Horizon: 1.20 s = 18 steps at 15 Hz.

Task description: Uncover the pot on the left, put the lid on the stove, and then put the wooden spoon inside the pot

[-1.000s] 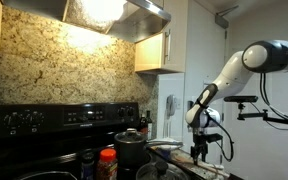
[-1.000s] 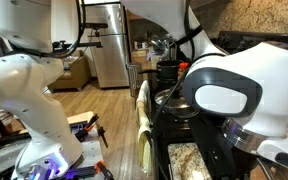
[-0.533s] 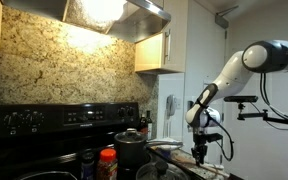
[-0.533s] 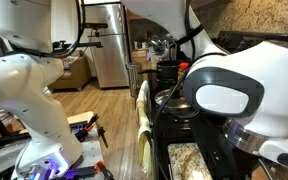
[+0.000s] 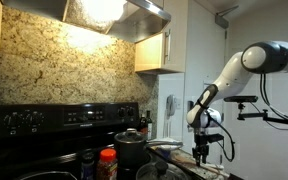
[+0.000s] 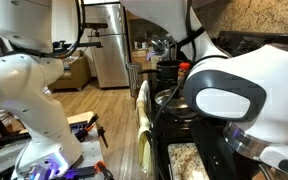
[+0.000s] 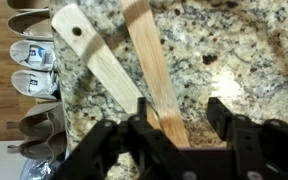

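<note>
Wooden spoon point(image 7: 154, 70) lies flat on the granite counter point(image 7: 234, 60) beside a holed spatula point(image 7: 89, 50). Its handle sits between the gripper point(image 7: 179, 130) jaws, which are wide and not clamped. Looks like the spoon pickup step; next: close on the handle, lift, carry to the pot point(image 5: 131, 150).

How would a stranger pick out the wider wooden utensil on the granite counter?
On the speckled granite counter, just beyond the claw, lie two wooden utensils. It is the paler utensil, with a broad flat head and a small hole; its neighbour is a plain, darker strip.
</note>
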Each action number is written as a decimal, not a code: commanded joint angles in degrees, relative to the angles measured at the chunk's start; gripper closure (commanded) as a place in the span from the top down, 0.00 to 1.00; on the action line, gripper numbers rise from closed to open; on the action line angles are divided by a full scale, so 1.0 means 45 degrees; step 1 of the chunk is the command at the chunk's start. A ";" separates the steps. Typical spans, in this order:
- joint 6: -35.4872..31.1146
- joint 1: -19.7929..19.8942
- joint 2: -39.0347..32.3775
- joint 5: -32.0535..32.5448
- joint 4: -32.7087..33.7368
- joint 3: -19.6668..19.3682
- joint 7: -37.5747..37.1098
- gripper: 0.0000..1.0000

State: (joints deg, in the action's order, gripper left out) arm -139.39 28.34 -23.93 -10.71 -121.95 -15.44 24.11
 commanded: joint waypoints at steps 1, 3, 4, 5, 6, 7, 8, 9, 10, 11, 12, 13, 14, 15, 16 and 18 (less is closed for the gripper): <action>0.0277 0.0144 -0.0092 0.0309 0.0263 0.0036 -0.0100 0.96; 0.0264 0.0123 -0.0124 0.0402 0.0311 0.0021 -0.0084 1.00; 0.0173 0.0161 -0.0245 0.0336 0.0324 0.0082 -0.0008 1.00; 0.0158 0.0195 -0.0298 0.0281 0.0341 0.0122 0.0057 1.00; 0.0131 0.0227 -0.0367 0.0238 0.0365 0.0152 0.0108 1.00; 0.0110 0.0240 -0.0449 0.0229 0.0390 0.0161 0.0106 1.00; 0.0081 0.0299 -0.0557 0.0144 0.0423 0.0218 0.0190 1.00; 0.0171 0.0333 -0.0562 0.0130 0.0456 0.0229 0.0213 1.00; 0.0188 0.0360 -0.0575 0.0104 0.0456 0.0257 0.0239 1.00; 0.0156 0.0399 -0.0582 0.0055 0.0453 0.0295 0.0281 1.00; 0.0229 0.0385 -0.0469 0.0107 0.0445 0.0264 0.0219 0.75; 0.0176 0.0389 -0.0491 0.0089 0.0446 0.0273 0.0194 0.73; 0.0160 0.0397 -0.0462 0.0072 0.0450 0.0281 0.0200 0.67; 0.0159 0.0395 -0.0450 0.0075 0.0462 0.0273 0.0169 0.59; 0.0242 0.0422 -0.0410 0.0054 0.0483 0.0291 0.0212 0.53; 0.0205 0.0484 -0.0367 -0.0025 0.0516 0.0314 0.0205 0.39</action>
State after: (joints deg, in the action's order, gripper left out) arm -139.39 28.98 -26.03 -10.40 -120.13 -15.24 24.13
